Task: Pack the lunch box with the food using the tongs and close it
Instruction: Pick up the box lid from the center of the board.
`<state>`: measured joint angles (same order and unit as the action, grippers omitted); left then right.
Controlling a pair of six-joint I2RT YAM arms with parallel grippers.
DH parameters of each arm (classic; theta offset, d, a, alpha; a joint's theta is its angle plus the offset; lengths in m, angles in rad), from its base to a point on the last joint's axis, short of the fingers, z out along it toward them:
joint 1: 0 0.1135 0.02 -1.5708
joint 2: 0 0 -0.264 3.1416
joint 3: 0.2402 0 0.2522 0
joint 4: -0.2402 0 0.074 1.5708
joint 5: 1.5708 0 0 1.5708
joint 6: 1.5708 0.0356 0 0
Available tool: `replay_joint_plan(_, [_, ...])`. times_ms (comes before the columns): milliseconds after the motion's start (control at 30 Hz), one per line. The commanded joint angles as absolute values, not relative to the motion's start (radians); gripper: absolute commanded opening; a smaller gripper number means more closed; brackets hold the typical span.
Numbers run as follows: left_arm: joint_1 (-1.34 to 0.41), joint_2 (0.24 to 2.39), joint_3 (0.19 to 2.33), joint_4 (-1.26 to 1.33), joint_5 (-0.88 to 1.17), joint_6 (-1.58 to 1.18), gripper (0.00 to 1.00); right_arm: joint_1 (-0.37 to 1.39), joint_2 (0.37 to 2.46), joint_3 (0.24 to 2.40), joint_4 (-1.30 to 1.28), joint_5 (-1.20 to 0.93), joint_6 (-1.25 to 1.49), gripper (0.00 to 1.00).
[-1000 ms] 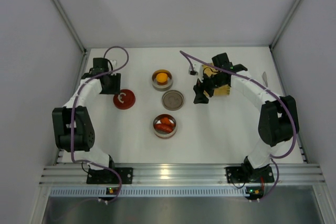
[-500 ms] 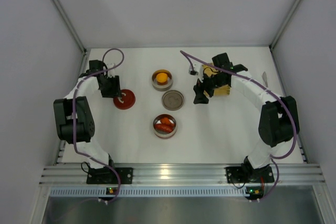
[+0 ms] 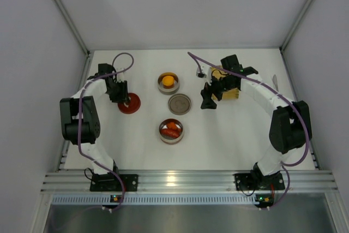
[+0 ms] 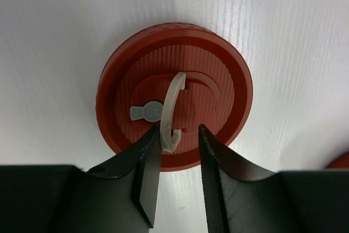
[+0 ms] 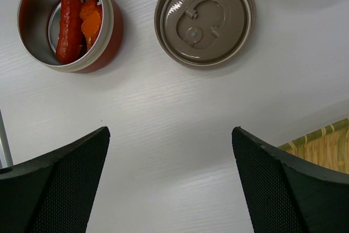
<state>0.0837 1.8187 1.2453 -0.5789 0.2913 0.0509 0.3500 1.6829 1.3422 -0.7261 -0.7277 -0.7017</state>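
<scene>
Left hand point(image 4: 178, 130), half open, straddles the thin ring point(image 4: 170, 102), best hold on the seemingly light, rigid red lid point(image 4: 229, 80); right hand point(image 5: 169, 132) gapes empty.

Matt ribbed red plastic lid point(image 4: 218, 69), shiny metal tin point(image 5: 34, 25), glossy red sausage point(image 5: 68, 25)

White table point(image 3: 136, 145), tins point(image 5: 109, 47), red lid point(image 4: 223, 80)

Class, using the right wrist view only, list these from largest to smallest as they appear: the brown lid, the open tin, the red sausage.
1 and 2 (tied): open tin and brown lid look about alike; I won't rank them.
3: red sausage, inside the tin, clearly smallest.
</scene>
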Motion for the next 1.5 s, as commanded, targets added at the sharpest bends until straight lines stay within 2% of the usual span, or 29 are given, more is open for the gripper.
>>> replay_joint_plan(0, [0.077,1.825,1.264,-0.540,0.299,0.052,0.37,0.341,1.626,1.342,-0.709,-0.767,-0.707,0.93])
replay_joint_plan(367, [0.049,1.855,1.256,-0.511,0.247,0.060,0.30,0.325,1.605,1.332,-0.719,-0.762,-0.707,0.96])
replay_joint_plan(500, [0.037,1.853,1.256,-0.512,0.236,0.067,0.24,0.322,1.591,1.316,-0.719,-0.764,-0.693,0.99])
replay_joint_plan(533, [0.032,1.848,1.255,-0.514,0.238,0.072,0.16,0.319,1.580,1.312,-0.719,-0.764,-0.690,0.99])
replay_joint_plan(633, [0.023,1.813,1.259,-0.534,0.242,0.084,0.03,0.310,1.543,1.284,-0.722,-0.761,-0.678,0.99])
replay_joint_plan(700, [0.025,1.760,1.269,-0.558,0.258,0.104,0.00,0.295,1.519,1.275,-0.729,-0.761,-0.667,0.99])
replay_joint_plan(900, [0.006,1.611,1.397,-0.745,0.333,0.290,0.00,0.206,1.416,1.267,-0.779,-0.785,-0.663,0.99])
replay_joint_plan(1067, [-0.052,1.539,1.526,-0.935,0.282,0.235,0.00,0.120,1.329,1.246,-0.802,-0.799,-0.649,0.99])
replay_joint_plan(1267, [-0.303,1.368,1.457,-0.928,-0.038,-0.065,0.00,0.020,1.232,1.215,-0.845,-0.834,-0.656,0.99])
replay_joint_plan(1467, [-0.446,1.387,1.427,-1.020,-0.018,-0.365,0.00,-0.058,1.166,1.200,-0.896,-0.838,-0.681,0.99])
